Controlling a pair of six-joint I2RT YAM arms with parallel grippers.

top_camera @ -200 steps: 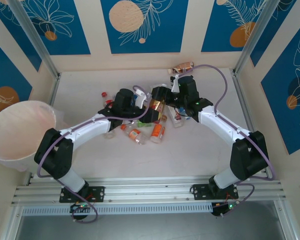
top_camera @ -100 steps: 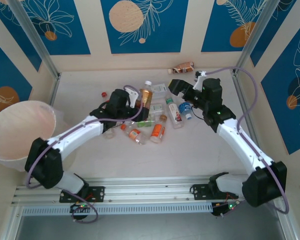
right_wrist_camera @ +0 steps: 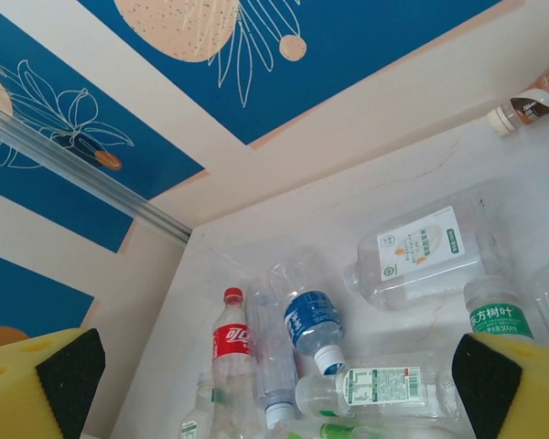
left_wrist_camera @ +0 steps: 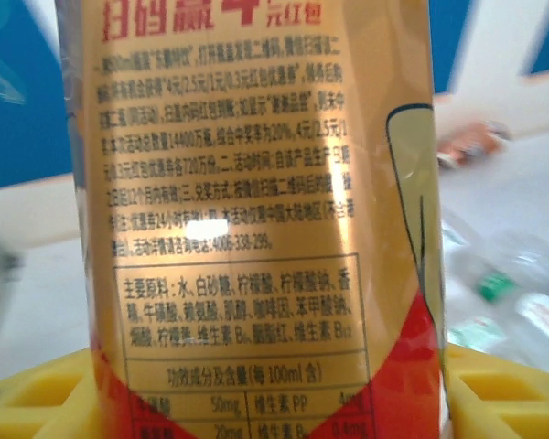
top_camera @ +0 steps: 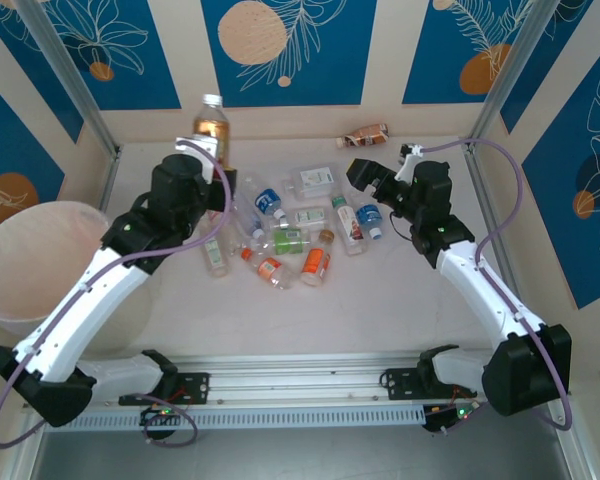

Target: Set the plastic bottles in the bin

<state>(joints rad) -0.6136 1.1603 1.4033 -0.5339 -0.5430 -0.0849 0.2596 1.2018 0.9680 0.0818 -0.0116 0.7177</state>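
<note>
My left gripper (top_camera: pixel 213 158) is shut on a gold-and-red-labelled plastic bottle (top_camera: pixel 211 126) with a white cap, held upright above the table's back left. In the left wrist view its label (left_wrist_camera: pixel 256 229) stands between my yellow fingers (left_wrist_camera: pixel 37 402). The pale bin (top_camera: pixel 40 265) stands to the left, apart from the gripper. The other plastic bottles (top_camera: pixel 285 240) lie in a loose pile mid-table. My right gripper (top_camera: pixel 365 172) hangs open over the pile's back right with nothing between its fingers. Its view looks down on a red-labelled bottle (right_wrist_camera: pixel 231 338), a blue-labelled one (right_wrist_camera: pixel 311 320) and a clear square one (right_wrist_camera: pixel 421 251).
A brown bottle (top_camera: pixel 365 134) lies against the back wall, also in the right wrist view as a brown bottle (right_wrist_camera: pixel 535 101). Aluminium frame posts (top_camera: pixel 75 85) stand at the back corners. Walls close the table on three sides.
My left arm has lifted the gold bottle out of the pile and swung it up and to the back left. The right gripper opened and drew back to the right, then held still.
</note>
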